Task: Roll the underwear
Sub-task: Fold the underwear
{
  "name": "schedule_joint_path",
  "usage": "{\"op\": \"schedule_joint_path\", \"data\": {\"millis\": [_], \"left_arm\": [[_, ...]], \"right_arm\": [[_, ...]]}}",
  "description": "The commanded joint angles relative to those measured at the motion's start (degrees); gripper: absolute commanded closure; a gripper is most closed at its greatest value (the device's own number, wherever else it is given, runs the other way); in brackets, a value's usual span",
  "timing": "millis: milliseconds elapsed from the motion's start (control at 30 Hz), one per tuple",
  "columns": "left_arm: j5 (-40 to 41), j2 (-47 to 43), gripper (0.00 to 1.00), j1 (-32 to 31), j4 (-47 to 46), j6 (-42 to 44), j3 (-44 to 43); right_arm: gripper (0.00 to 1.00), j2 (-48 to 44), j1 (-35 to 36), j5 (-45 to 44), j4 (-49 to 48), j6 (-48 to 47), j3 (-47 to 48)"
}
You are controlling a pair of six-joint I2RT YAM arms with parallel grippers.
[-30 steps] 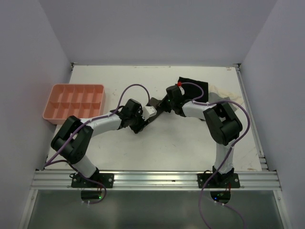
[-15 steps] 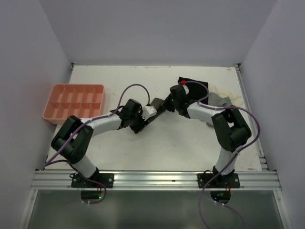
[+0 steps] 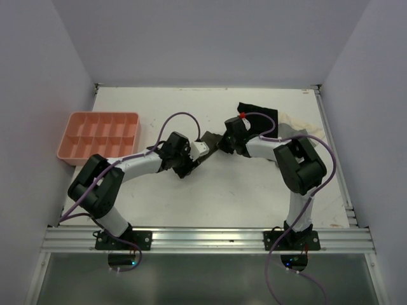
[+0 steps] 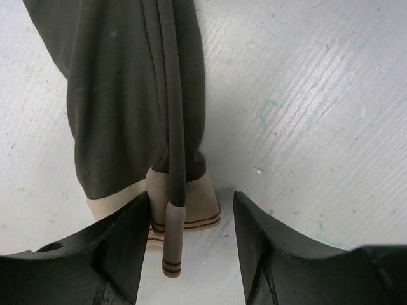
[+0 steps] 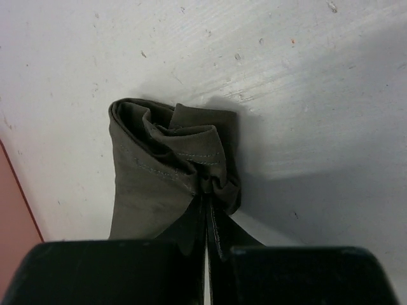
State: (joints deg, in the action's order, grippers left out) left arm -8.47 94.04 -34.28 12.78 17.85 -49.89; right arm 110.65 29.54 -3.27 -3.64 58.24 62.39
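Soft, limp underwear [image 3: 208, 140] lies mid-surface. Your right gripper [image 5: 206, 219] has its jaws clamped on the bunched far end. Your left gripper [image 4: 191, 222] holds its jaws apart astride the near waistband [image 4: 194, 204], likely the firmest hold.

A pink tray [image 3: 105, 114] divided into small compartments sits at the left edge of the white tabletop [image 3: 210, 197], partly overhanging that side. At the far right of the tabletop a black garment [image 3: 257, 113] lies flat, and just beside it, nearer the right edge, lies a crumpled grey-and-cream garment [image 3: 304, 127]. A metal rail [image 3: 210, 240] runs along the near edge, and plain pale walls close in the other three sides.
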Motion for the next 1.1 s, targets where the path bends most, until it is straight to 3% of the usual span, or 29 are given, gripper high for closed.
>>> {"op": "schedule_joint_path", "data": {"millis": [0, 233, 267, 333, 533, 633, 900, 1067], "left_arm": [[-0.32, 0.71, 0.43, 0.44, 8.84, 1.14, 3.13], [-2.86, -7.45, 0.40, 0.44, 10.34, 1.67, 0.41], [-3.22, -8.25, 0.33, 0.44, 10.69, 1.75, -0.20], [-4.10, -9.57, 0.30, 0.44, 11.22, 2.10, -1.79], [-6.73, -13.35, 0.34, 0.53, 10.96, 1.58, -3.99], [-9.10, -14.76, 0.42, 1.41, 9.64, -0.17, -4.16], [-14.20, -6.86, 0.96, 10.27, 8.94, -4.57, -9.17], [-17.27, -2.38, 1.00, 11.69, 7.79, -4.49, -10.05]], "right_arm": [[1.00, 1.85, -0.89, -2.18, 1.62, -1.81, 1.86], [1.00, 3.52, -0.80, -0.43, 1.35, -2.07, 1.51], [1.00, 3.52, -0.80, -0.42, 1.44, -2.08, 1.42], [1.00, 3.52, -0.80, -0.25, 1.44, -2.08, 1.42], [1.00, 3.69, -0.80, 0.02, 1.88, -2.25, 1.77], [1.00, 3.87, -0.80, -0.07, 1.97, -2.34, 1.68], [1.00, 3.87, -0.80, 0.63, 1.97, -2.52, 1.51], [1.00, 3.78, -0.89, 1.07, 1.71, -2.87, 1.24]]}}
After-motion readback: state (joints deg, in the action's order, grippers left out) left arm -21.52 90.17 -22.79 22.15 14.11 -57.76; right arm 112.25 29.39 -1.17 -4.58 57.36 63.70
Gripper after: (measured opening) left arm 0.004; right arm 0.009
